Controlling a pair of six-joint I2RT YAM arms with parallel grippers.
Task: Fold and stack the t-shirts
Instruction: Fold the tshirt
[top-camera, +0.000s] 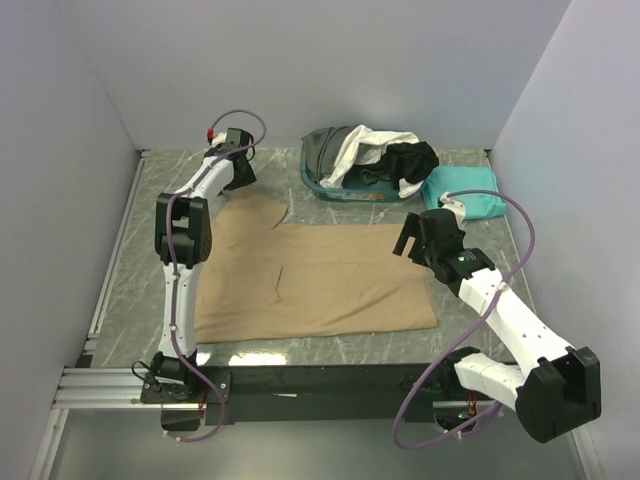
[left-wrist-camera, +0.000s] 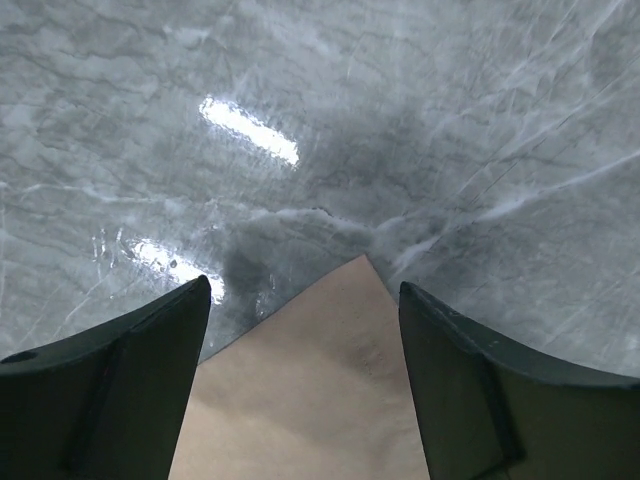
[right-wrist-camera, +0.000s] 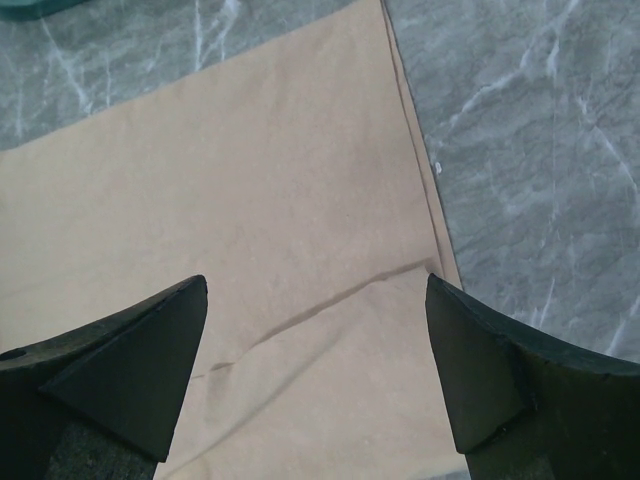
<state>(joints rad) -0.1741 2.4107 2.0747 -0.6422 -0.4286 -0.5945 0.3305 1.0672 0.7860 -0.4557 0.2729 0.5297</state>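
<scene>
From above, the tan t-shirt lies spread flat on the grey marbled desk, covering the middle and reaching close to the near edge, with one sleeve pointing toward the far left corner. The left gripper hangs over that sleeve's far end, and the right gripper hangs just over the shirt's right edge. At the middle of the far edge stands a teal basket holding a white t-shirt, a black t-shirt and a dark grey t-shirt in a loose heap. A teal t-shirt lies just beside the basket toward the far right corner. In the left wrist view, the left gripper is open, its jaws wide apart. The pointed tip of the tan t-shirt lies between them and just below, touching neither jaw, with bare desk beyond it. In the right wrist view, the right gripper is likewise open, jaws spread wide and holding nothing. The tan t-shirt fills the space beneath and between them. Its hemmed edge runs down toward the right-hand jaw, a shallow crease crosses the cloth just ahead of the jaws, and bare desk shows past the edge.
</scene>
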